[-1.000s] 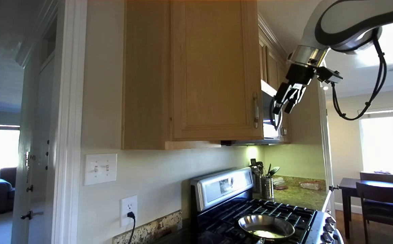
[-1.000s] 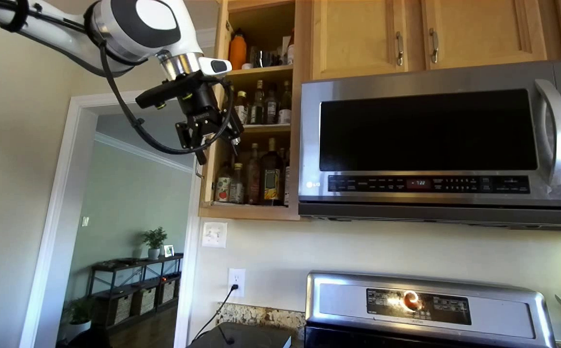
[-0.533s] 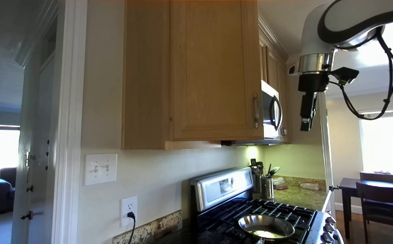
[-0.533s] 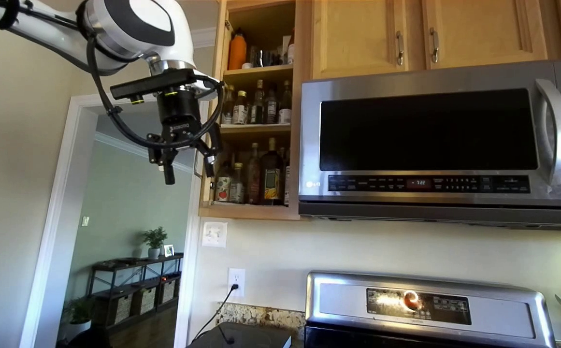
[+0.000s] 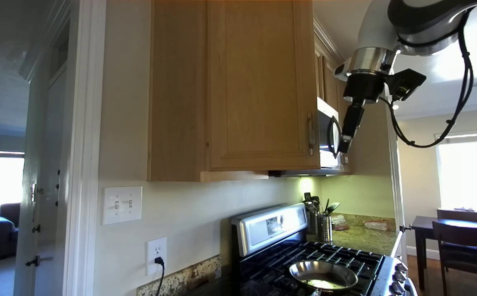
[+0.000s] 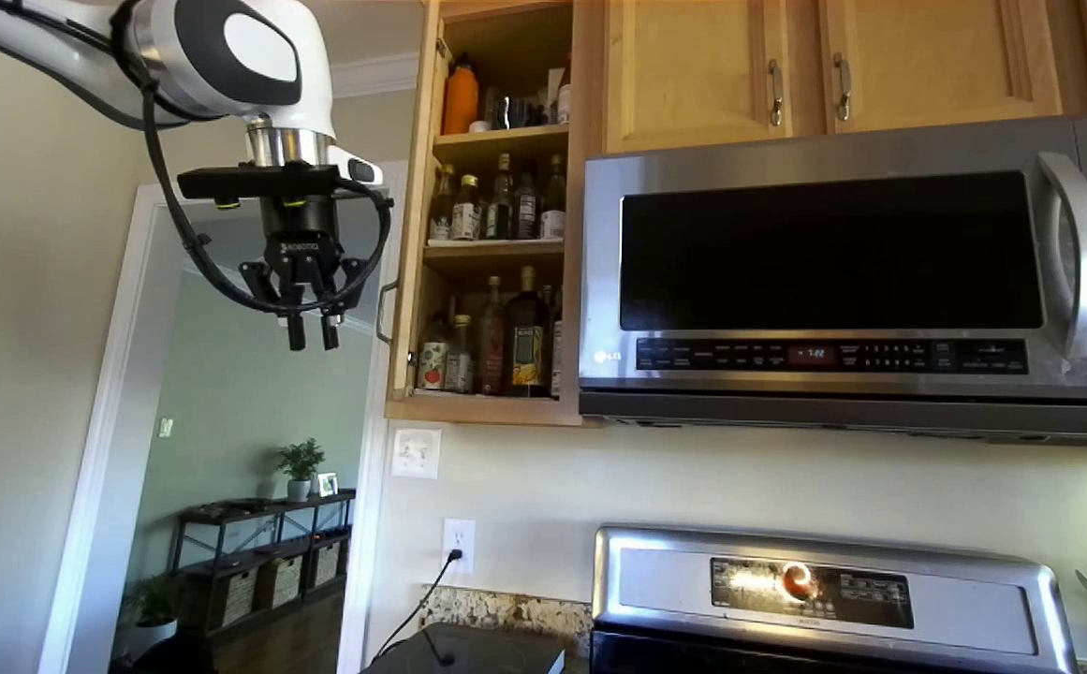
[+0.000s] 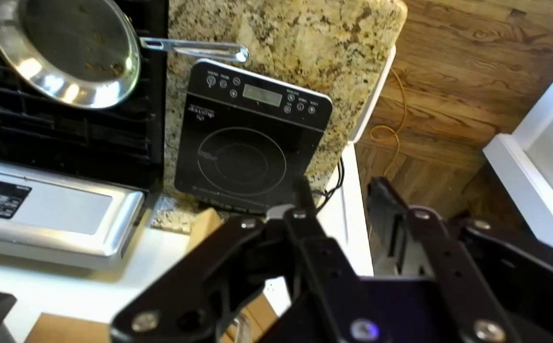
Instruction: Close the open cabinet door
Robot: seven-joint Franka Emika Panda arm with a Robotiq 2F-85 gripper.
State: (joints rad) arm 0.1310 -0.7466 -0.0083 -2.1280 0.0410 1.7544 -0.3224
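while the cabinet door (image 5: 259,82) is standing open in the upper middle of an exterior view, its silver handle (image 5: 311,133) is showing near its right edge; the gripper (image 6: 313,333) is pointing down in the left part of an exterior view, apart from the door, its jaws released with a gap showing between the tips; bottles (image 6: 526,318) are standing on shelves (image 6: 501,138) in the upper middle there; in the wrist view a black cooktop (image 7: 243,162) is lying at centre and a pan (image 7: 76,40) is sitting at upper left.
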